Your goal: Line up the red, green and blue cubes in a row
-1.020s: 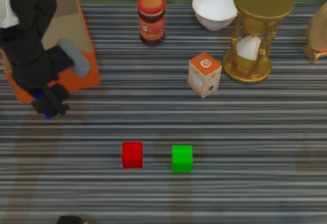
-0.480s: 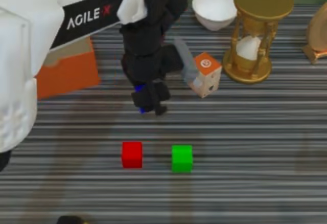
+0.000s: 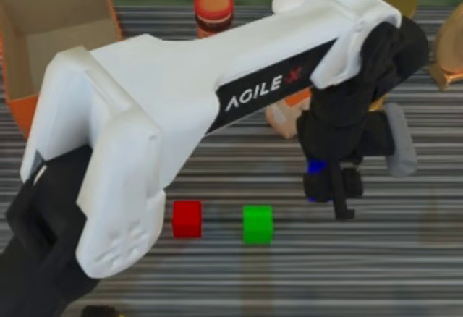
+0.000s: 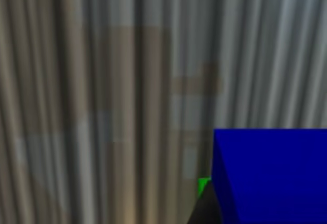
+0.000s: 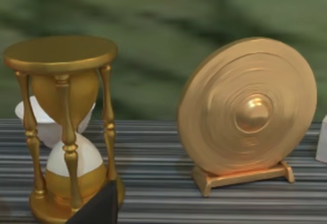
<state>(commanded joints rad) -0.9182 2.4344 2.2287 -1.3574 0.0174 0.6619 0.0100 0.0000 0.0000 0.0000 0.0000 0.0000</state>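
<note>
Three cubes, one per colour; red cube (image 3: 187, 218) and green cube (image 3: 257, 223) side by side with a gap on the striped table (image 3: 405, 259), lower middle; blue cube (image 3: 314, 166) clamped in the left gripper (image 3: 327, 187), fingers closed around it, up off the table, right of and above the green one; in the left wrist view the blue cube (image 4: 271, 175) is plain, matte, deep blue, filling the corner; right gripper (image 5: 97, 208) parked near one hourglass (image 5: 64, 127) and one gold disc (image 5: 248, 114), state unclear.
</note>
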